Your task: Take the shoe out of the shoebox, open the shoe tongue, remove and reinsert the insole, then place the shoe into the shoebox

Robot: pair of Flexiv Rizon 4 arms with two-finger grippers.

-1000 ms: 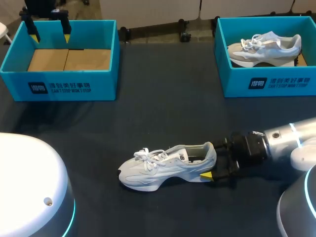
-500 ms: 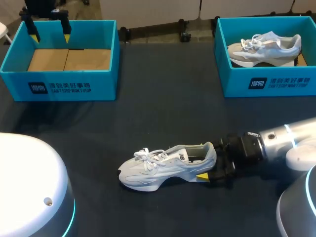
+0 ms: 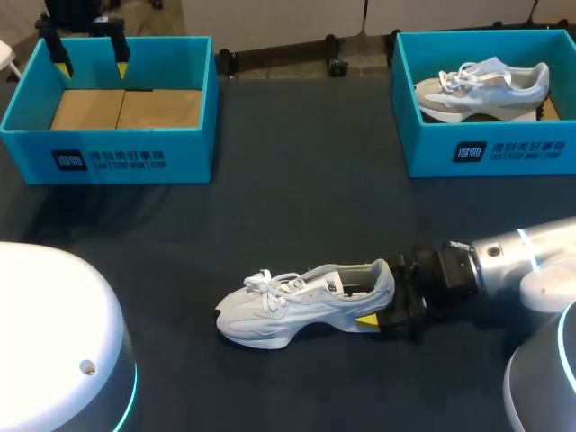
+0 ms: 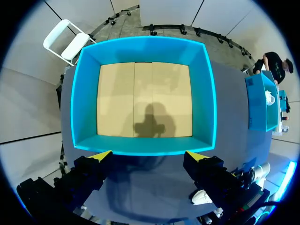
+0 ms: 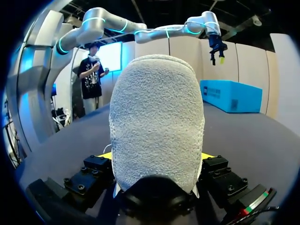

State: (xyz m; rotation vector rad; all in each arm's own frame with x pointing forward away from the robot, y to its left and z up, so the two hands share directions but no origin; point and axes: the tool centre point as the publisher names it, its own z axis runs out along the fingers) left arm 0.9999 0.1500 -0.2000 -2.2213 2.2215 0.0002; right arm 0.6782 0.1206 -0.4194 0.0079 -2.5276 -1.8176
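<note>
Right fingers (image 5: 106,155) grip the heel of the shoe (image 3: 306,304) from both sides. The shoe lies on its sole on the tabletop (image 3: 297,207), near the front edge. Left fingers (image 4: 100,156) hang spread wide above the empty shoebox (image 3: 27,112).

Recommended: hold the heel clamp firm and low so the shoe stays flat. Bring the left arm across to the tongue, and lift the tongue without dragging the laces.

Compared with one second ago, the right arm has advanced slightly onto the heel. The shoe and the left arm are unmoved.
</note>
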